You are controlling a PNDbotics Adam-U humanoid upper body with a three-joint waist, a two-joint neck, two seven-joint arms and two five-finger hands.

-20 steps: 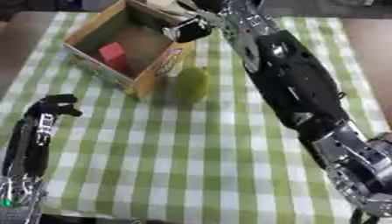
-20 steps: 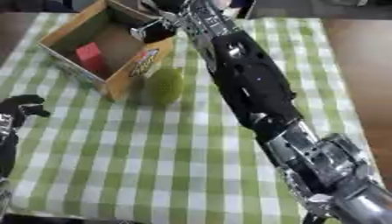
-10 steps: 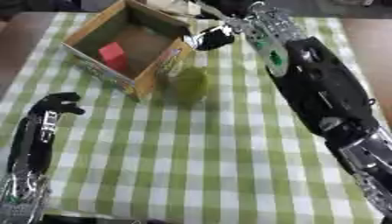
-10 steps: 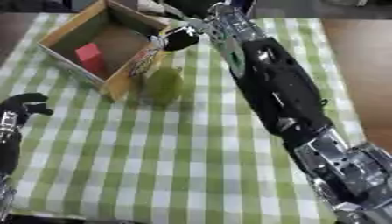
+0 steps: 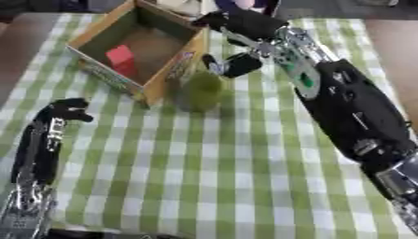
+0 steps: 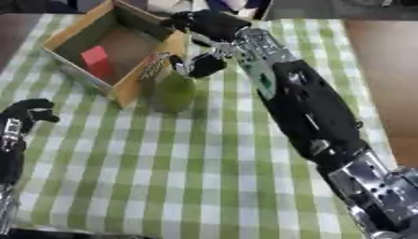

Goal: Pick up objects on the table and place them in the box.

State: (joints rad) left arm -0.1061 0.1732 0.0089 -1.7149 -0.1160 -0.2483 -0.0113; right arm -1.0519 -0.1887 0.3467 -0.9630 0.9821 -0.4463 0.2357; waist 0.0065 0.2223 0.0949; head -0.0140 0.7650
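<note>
The right arm [image 5: 351,107] stretches in from the lower right, long and black, all the way up the green-checked cloth [image 5: 212,177] to the box [image 5: 139,88]. The right hand [image 5: 245,35] hangs just past the box's near right corner, fingers spread apart and holding nothing, with the thumb [image 5: 237,64] hooked down just above the green thing [image 5: 200,91]. Whether the thumb touches it cannot be told.

That green thing, rounded and pear-like, stands on the cloth hard against the box's outer wall, at the corner nearest the middle of the table. It is outside the box, not in it.

The box is open-topped cardboard, sitting askew at the upper left of the cloth, one corner pointing toward the robot. Inside, a red block [image 5: 122,58] stands upright near the left wall. The outer side wall carries printed lettering, too blurred to read.

Over on the left, the left arm [image 5: 37,158] reaches along the cloth's edge, well away from the box. The left hand [image 5: 69,108] shows at its tip, fingers open around nothing, held above the cloth.

At the far edge, behind the box, something pale [image 5: 179,5] shows, too indistinct to name.
</note>
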